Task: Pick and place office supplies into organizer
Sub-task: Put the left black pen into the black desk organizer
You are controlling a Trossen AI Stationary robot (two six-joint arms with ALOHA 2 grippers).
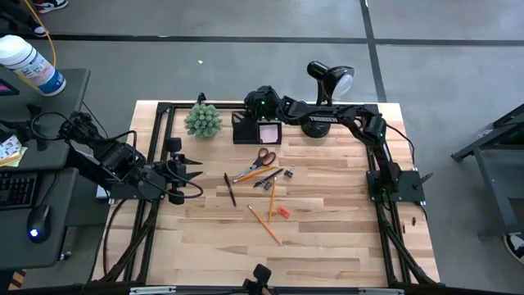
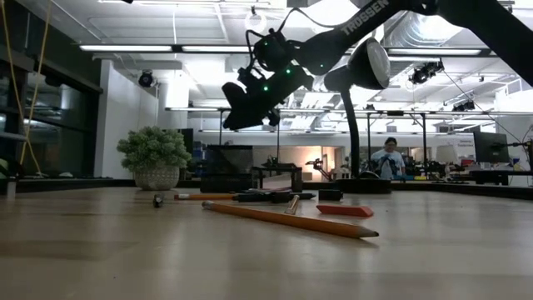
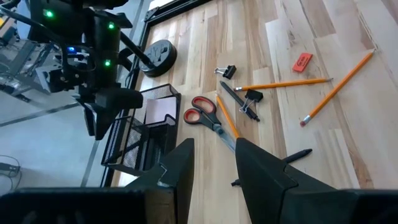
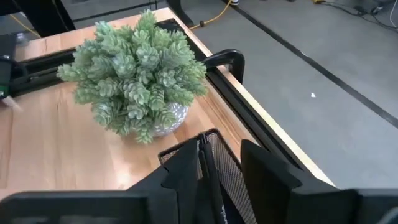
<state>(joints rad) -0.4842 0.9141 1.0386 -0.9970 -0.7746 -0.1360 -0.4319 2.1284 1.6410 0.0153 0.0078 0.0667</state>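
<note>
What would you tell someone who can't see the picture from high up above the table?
The right gripper reaches over the black organizer at the back of a wooden table, with a pink sticky-note pad inside it. Scissors, pencils, a pen and a red eraser lie mid-table. The left gripper waits at the left, nearer the front than a green plant and lamp.

Standing near the wooden table's (image 1: 327,246) far edge: green spiky plant (image 1: 202,120) in a pale pot, and black desk lamp (image 1: 330,79) further along. Sitting off the table's left side: white bottle (image 1: 31,65), keyboard (image 1: 15,187) and mouse (image 1: 34,224).
</note>
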